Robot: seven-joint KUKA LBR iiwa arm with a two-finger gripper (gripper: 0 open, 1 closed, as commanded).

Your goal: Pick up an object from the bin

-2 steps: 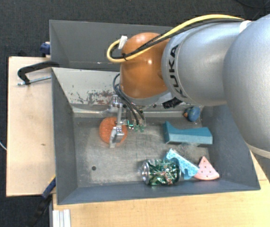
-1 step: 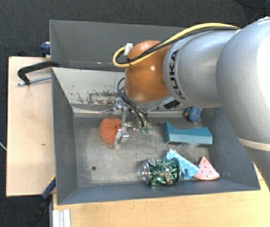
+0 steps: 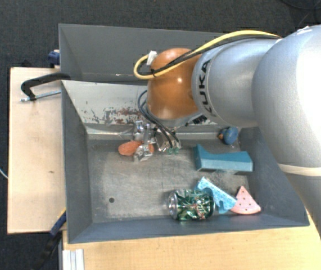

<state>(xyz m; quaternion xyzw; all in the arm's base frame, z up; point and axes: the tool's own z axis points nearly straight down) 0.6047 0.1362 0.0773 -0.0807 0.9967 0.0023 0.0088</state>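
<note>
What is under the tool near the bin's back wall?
A small orange oval thing on the bin floor sticks out left of the tool. Its right end is covered, so contact cannot be judged.

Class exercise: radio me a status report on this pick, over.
End effector low by back wall. Orange oval piece just beside it. Blue block well apart.

A robotics lab: a big silver KUKA arm (image 3: 250, 89) with an orange wrist cover (image 3: 168, 89) and yellow cable (image 3: 227, 37) reaches from the right into a scuffed grey metal bin (image 3: 73, 167) of oddments, a clear jar of shiny green stuff among them, on a light wooden surface
</note>
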